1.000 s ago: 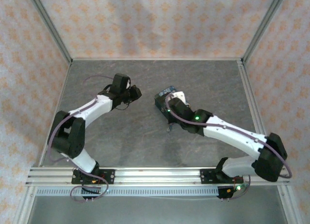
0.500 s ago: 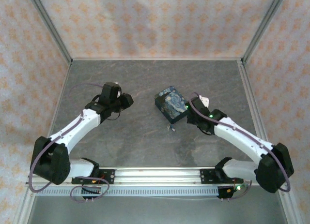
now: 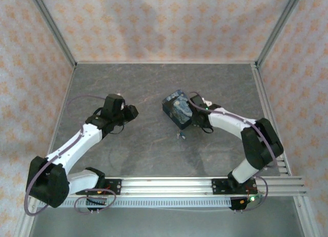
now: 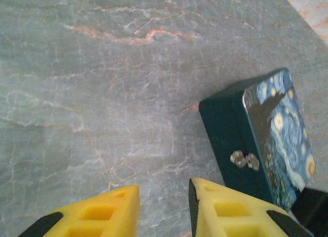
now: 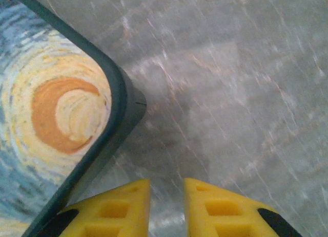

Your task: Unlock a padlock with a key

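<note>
Box [image 3: 178,109] sits between left tool [image 4: 164,191] and right tool [image 5: 166,185], both slightly spread, empty.

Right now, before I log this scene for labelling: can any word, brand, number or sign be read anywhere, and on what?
No text can be read in any view.
The box: printed swirls and stars, no lettering.
The padlock: too small to tell any marking.

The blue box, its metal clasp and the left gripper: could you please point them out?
box [image 4: 279,129]: left wrist view, painted lid.
clasp [image 4: 244,159]: left wrist view, silvery latch on the box's side.
left gripper [image 4: 164,197]: left wrist view, midway between yellow fingertips.
</note>
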Robot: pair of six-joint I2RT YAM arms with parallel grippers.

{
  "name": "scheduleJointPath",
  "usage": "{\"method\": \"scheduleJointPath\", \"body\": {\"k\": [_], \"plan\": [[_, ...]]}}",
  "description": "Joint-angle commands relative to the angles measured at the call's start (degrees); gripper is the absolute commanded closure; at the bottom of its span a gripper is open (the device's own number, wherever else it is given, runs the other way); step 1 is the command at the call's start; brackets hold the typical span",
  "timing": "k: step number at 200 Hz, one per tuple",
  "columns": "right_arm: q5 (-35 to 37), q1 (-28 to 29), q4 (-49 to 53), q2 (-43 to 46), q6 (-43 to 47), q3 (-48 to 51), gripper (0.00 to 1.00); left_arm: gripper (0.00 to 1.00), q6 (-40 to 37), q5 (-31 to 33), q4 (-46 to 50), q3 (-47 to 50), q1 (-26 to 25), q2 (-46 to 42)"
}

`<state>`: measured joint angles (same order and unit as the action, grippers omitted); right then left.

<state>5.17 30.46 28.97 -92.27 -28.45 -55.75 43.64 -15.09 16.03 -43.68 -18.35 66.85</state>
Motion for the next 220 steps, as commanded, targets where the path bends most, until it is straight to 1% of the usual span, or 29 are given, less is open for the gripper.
{"method": "scheduleJointPath", "body": {"k": [1, 40, 66, 83, 93, 107, 110, 112, 118, 120, 122, 123, 126, 149, 152, 153, 154, 156, 175, 186, 196, 204, 208, 215, 220], "plan": [[2.5, -1.5, -1.2, -3.4, 1.8, -4.4, 0.74, 0.66, 1.4, 3.3, 1.6, 2.2, -0.4, -3.5], [3.2, -3.1, -1.6, -10.6, 6.0, -12.8, 0.70, 0.58, 0.9, 4.8, 2.9, 3.8, -0.4, -7.4], [0.5, -3.1, -1.8, -16.4, 9.1, -20.2, 0.67, 0.51, 1.0, 6.3, 2.8, 4.6, -0.4, -9.7], [0.7, -3.3, -0.5, -19.5, 9.9, -24.6, 0.65, 0.45, 0.9, 7.2, 2.9, 4.4, -0.5, -10.0], [1.3, -3.3, 1.1, -20.1, 10.1, -26.3, 0.63, 0.42, 0.5, 7.6, 3.2, 3.9, -0.4, -9.8], [1.8, -3.3, 1.3, -18.8, 10.1, -25.4, 0.57, 0.38, -0.2, 8.3, 3.6, 3.0, -0.4, -9.1], [2.0, -3.3, 1.3, -18.3, 10.2, -25.0, 0.56, 0.36, -0.3, 8.4, 3.6, 2.9, -0.4, -8.9], [2.1, -3.4, 1.3, -17.8, 10.2, -24.7, 0.55, 0.30, -0.4, 8.6, 3.7, 2.7, -0.5, -8.7], [2.5, -3.4, 1.2, -16.6, 10.3, -23.5, 0.50, 0.24, -0.6, 9.0, 3.8, 2.2, -0.4, -8.4], [2.7, -3.4, 1.2, -16.2, 10.3, -23.1, 0.41, 0.19, -0.7, 9.2, 3.8, 2.1, -0.4, -8.3], [2.9, -3.4, 1.2, -15.7, 10.3, -22.8, 0.35, 0.06, -0.8, 9.4, 3.8, 2.0, -0.4, -8.1], [3.0, -3.4, 1.3, -15.4, 10.4, -22.6, 0.34, 0.03, -0.9, 9.4, 3.8, 1.9, -0.4, -8.1], [3.2, -3.4, 1.3, -14.6, 10.5, -22.0, 0.32, 0.00, -1.1, 9.7, 3.8, 1.6, -0.4, -7.9], [4.9, -4.1, 1.1, -7.4, 10.5, -16.7, 0.24, 0.00, -3.2, 11.7, 3.2, -0.3, -0.4, -6.2], [4.9, -4.4, 1.0, -6.3, 10.5, -15.8, 0.13, 0.00, -3.8, 12.1, 3.2, -0.8, -0.4, -5.9], [4.9, -4.5, 1.0, -6.0, 10.5, -15.6, 0.06, 0.00, -4.0, 12.3, 3.3, -1.0, -0.4, -5.8], [4.9, -4.5, 0.9, -5.6, 10.5, -15.3, 0.03, 0.00, -4.1, 12.5, 3.3, -1.1, -0.4, -5.6], [5.0, -4.7, 0.8, -4.9, 10.4, -14.7, 0.00, 0.00, -4.4, 12.8, 3.4, -1.5, -0.3, -5.4], [6.8, -6.5, 0.0, 2.2, 10.1, -10.1, 0.01, 0.00, -8.1, 16.8, 5.2, -5.5, 0.3, -1.7], [8.5, -7.9, -1.0, 6.1, 10.3, -7.5, 0.01, 0.00, -12.4, 19.5, 6.3, -8.2, 0.8, 0.7], [10.0, -9.3, -1.9, 8.9, 10.2, -5.6, 0.01, 0.00, -16.6, 25.3, 6.0, -9.4, 0.9, 1.8], [13.4, -10.0, -2.0, 10.6, 9.9, -4.5, 0.01, 0.00, -19.6, 29.6, 4.4, -9.1, 1.1, 1.9], [16.2, -10.3, -2.7, 11.5, 9.9, -3.7, 0.01, 0.00, -21.2, 31.1, 3.1, -8.6, 1.6, 1.7], [20.1, -10.6, -5.7, 13.3, 10.3, -1.2, 0.01, 0.00, -24.0, 32.8, 0.6, -7.3, 2.5, 1.4], [21.5, -11.0, -8.6, 14.8, 11.2, 0.9, 0.01, 0.00, -25.2, 34.2, -1.7, -6.1, 3.3, 1.3]]}}
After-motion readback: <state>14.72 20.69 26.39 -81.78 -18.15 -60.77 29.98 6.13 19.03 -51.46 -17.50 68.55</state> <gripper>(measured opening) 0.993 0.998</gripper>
